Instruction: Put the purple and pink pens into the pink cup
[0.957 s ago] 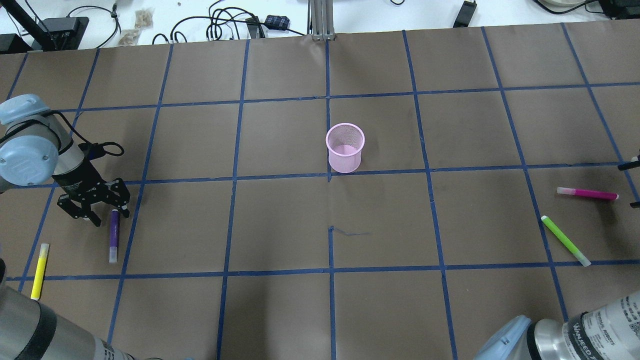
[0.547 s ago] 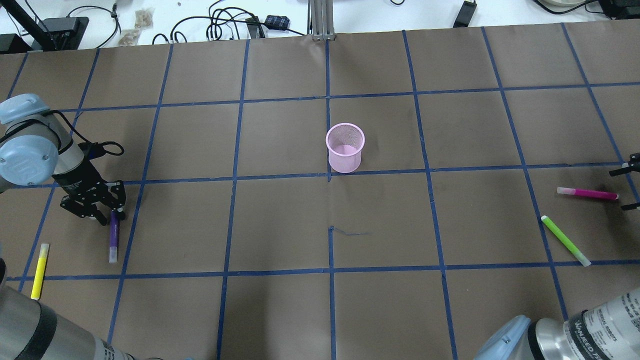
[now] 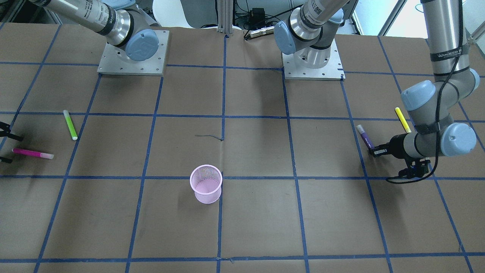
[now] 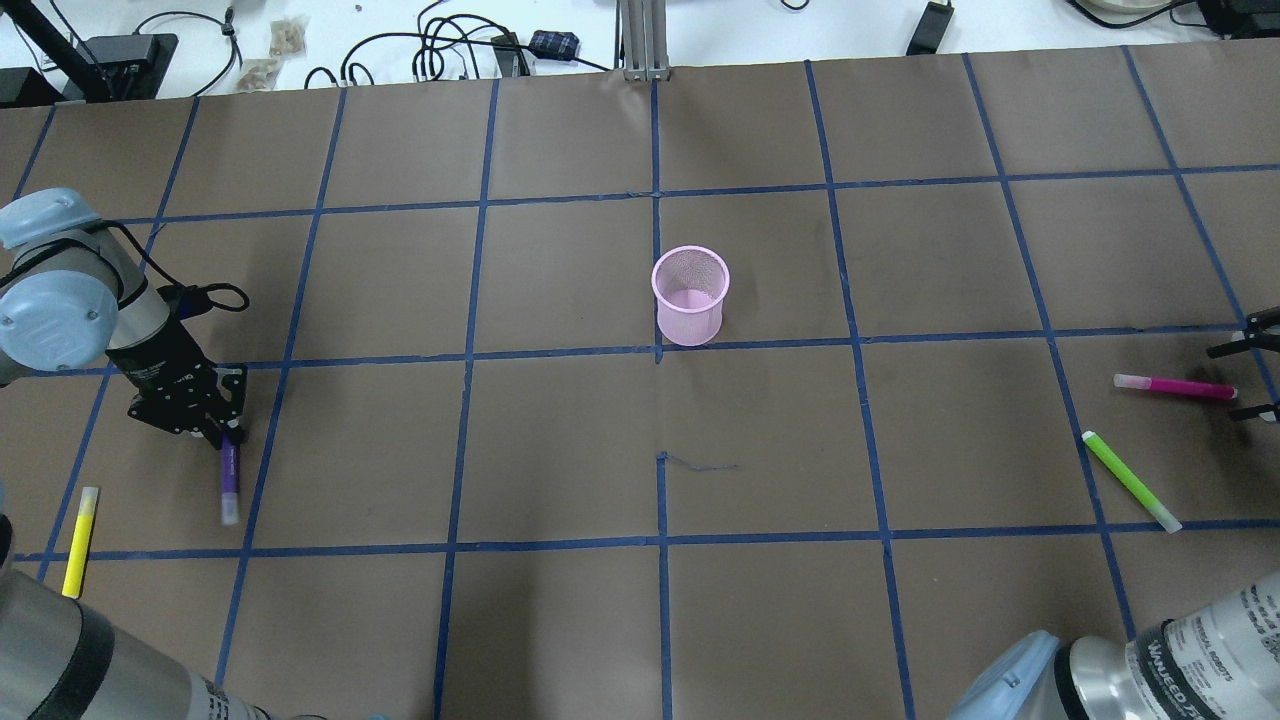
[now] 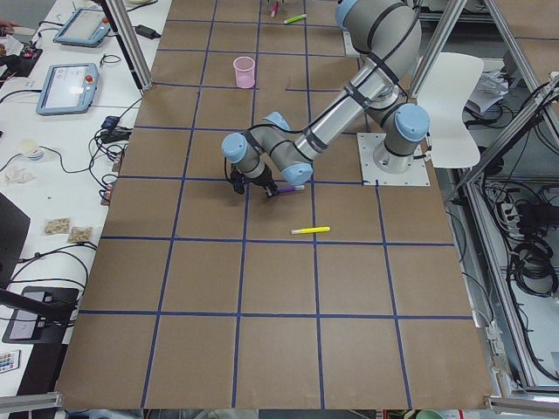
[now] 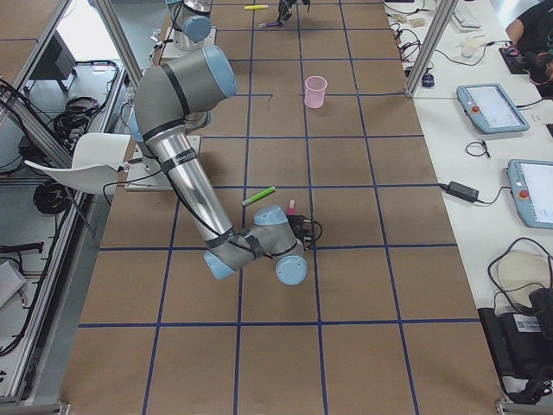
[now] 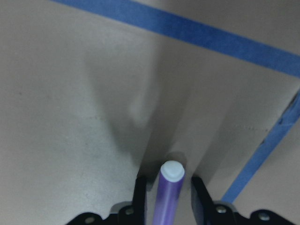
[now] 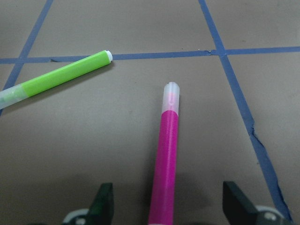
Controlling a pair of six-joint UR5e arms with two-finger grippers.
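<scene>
The pink mesh cup [image 4: 690, 295] stands upright near the table's middle and also shows in the front view [image 3: 205, 184]. My left gripper [image 4: 215, 425] is low at the table, closing on the far end of the purple pen [image 4: 230, 480]. The left wrist view shows the purple pen [image 7: 168, 197] between both fingers [image 7: 140, 197]. The pink pen [image 4: 1175, 387] lies flat at the right. My right gripper [image 4: 1250, 380] is open and straddles the pink pen's end without touching it. In the right wrist view the pink pen [image 8: 166, 159] lies between the spread fingers [image 8: 103, 201].
A green pen [image 4: 1130, 480] lies just near of the pink pen, and shows in the right wrist view [image 8: 56, 77]. A yellow pen [image 4: 80, 540] lies to the left of the purple pen. Cables and boxes sit past the table's far edge.
My left gripper's fingers are closing onto the purple pen's far end. My right gripper has moved in from the right edge over the pink pen's end.
</scene>
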